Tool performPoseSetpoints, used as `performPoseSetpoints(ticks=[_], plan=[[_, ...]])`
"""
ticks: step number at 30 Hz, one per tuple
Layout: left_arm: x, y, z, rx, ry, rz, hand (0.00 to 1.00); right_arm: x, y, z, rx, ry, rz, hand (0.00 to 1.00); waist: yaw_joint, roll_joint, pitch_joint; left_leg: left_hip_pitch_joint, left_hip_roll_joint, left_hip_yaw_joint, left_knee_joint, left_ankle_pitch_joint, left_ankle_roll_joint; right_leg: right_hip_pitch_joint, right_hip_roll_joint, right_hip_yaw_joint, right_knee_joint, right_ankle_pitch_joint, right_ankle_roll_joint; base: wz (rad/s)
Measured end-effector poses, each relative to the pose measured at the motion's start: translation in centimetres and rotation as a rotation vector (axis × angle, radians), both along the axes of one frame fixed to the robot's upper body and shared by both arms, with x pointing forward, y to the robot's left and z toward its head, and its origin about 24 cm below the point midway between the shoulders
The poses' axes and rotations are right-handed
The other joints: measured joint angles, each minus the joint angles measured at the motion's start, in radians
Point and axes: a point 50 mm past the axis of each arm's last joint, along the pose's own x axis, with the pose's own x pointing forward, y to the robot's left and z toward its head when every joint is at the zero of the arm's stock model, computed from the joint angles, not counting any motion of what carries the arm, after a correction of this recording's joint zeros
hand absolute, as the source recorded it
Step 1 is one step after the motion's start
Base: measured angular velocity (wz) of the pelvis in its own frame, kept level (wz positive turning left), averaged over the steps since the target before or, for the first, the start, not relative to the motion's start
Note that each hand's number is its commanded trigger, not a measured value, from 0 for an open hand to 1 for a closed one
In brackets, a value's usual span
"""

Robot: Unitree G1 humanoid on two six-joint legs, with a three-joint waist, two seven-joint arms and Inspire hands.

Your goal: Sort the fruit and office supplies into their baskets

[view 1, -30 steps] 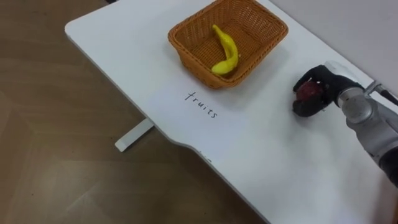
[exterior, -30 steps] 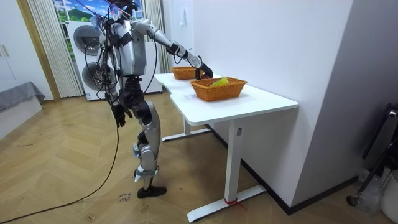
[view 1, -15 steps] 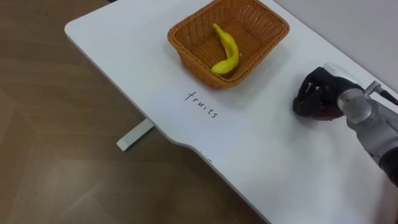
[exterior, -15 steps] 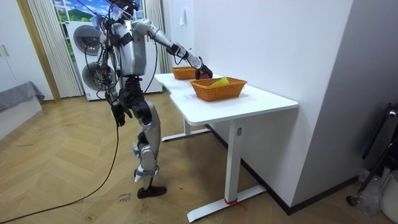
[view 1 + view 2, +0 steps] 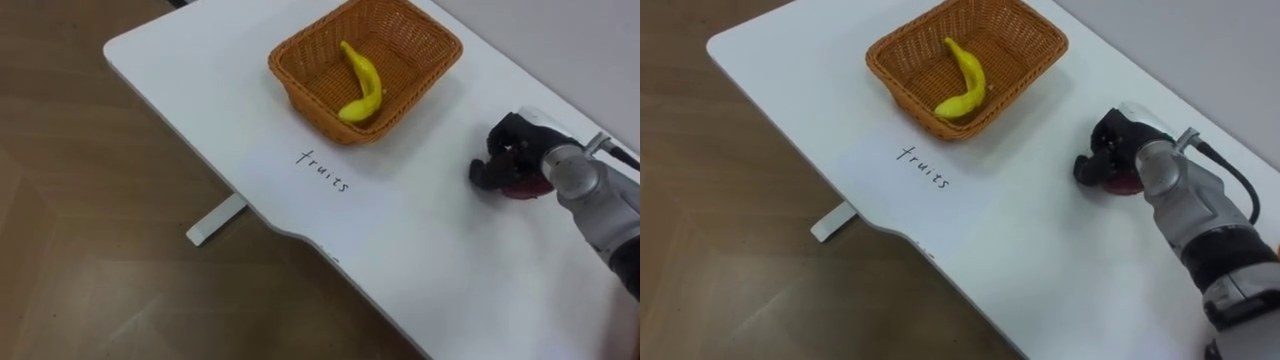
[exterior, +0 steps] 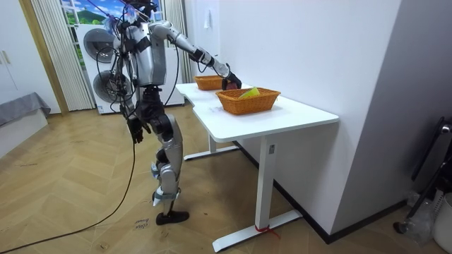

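White table [image 5: 200, 90] over a herringbone wood floor [image 5: 80, 250], seen from the robot's head; the robot stands at the table's long edge. All places are given from the fruit basket.

Left of the basket and below the table edge, the table's foot [image 5: 215, 220] lies on the floor. In the room view, the left hand [image 6: 134, 130] hangs at the robot's hip, well away from the basket; whether its fingers are straight or curled cannot be told. A second wicker basket [image 6: 210, 82] stands nearer the room camera than the fruit basket, towards the room view's right.

Just in front of the basket, a handwritten label [image 5: 324, 168] marks the tabletop. The wicker fruit basket [image 5: 300, 90] holds one banana [image 5: 362, 80], lying along its middle.

Right of the basket and well apart from it, the right hand [image 5: 510, 155] has its dark fingers curled down over a red fruit [image 5: 520, 188]. The fruit appears to sit on the table, not yet lifted.

Step in hand, as judged: secure the fruit and carry it to the basket. The hold should be firm on both sides before lifting, since a round fruit rolls easily. Raise it clear of the near rim, travel left, and release low beside the banana so that it does not bounce.
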Motion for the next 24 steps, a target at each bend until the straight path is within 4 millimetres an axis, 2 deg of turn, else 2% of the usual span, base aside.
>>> performPoseSetpoints(ticks=[4, 8, 17, 20, 23, 24], plan=[[-0.1, 0.0, 0.0, 0.000, 0.000, 0.000, 0.00, 0.1, 0.1, 0.1, 0.001, -0.005, 0.006, 1.00, -0.019, 0.000, -0.0012, 0.002, 0.000, 0.005, 0.001, 0.000, -0.001, 0.001, 0.001, 0.003, 0.000, 0.000, 0.000, -0.03], [-0.2, 0.0, 0.0, -0.001, 0.004, 0.001, 0.00, 0.0, 0.1, 0.1, -0.001, -0.004, 0.006, 1.00, -0.028, 0.004, -0.0012, 0.014, 0.001, 0.011, -0.001, 0.000, 0.000, 0.009, 0.000, 0.010, 0.000, 0.000, 0.000, -0.07], [-1.1, 0.1, -0.2, 0.007, 0.030, 0.014, 0.00, 0.1, 0.3, 0.3, 0.004, -0.014, 0.016, 1.00, -0.046, 0.004, -0.0064, 0.017, 0.001, 0.013, -0.001, 0.000, -0.001, 0.011, 0.001, 0.019, 0.000, 0.000, 0.000, 0.00], [-1.6, 0.4, 0.0, 0.011, 0.022, 0.030, 0.00, 0.5, 1.2, 1.1, 0.016, -0.053, 0.052, 1.00, -0.072, -0.001, -0.0113, 0.017, 0.003, 0.013, 0.000, 0.000, -0.001, 0.013, 0.001, 0.017, 0.000, 0.000, 0.000, 0.00], [-1.6, 0.7, 0.2, 0.010, 0.007, 0.045, 0.00, 0.9, 1.7, 2.6, 0.050, -0.119, 0.067, 1.00, -0.085, -0.002, -0.0130, 0.028, 0.003, 0.015, 0.000, 0.001, 0.000, 0.023, 0.001, 0.016, 0.000, 0.000, 0.000, 0.00], [-1.9, 0.9, 0.3, 0.012, 0.005, 0.061, 0.00, 1.1, 2.0, 3.4, 0.070, -0.151, 0.080, 1.00, -0.099, -0.001, -0.0138, 0.035, 0.002, 0.013, -0.001, 0.000, 0.000, 0.032, 0.000, 0.009, 0.000, 0.000, 0.000, 0.05]])
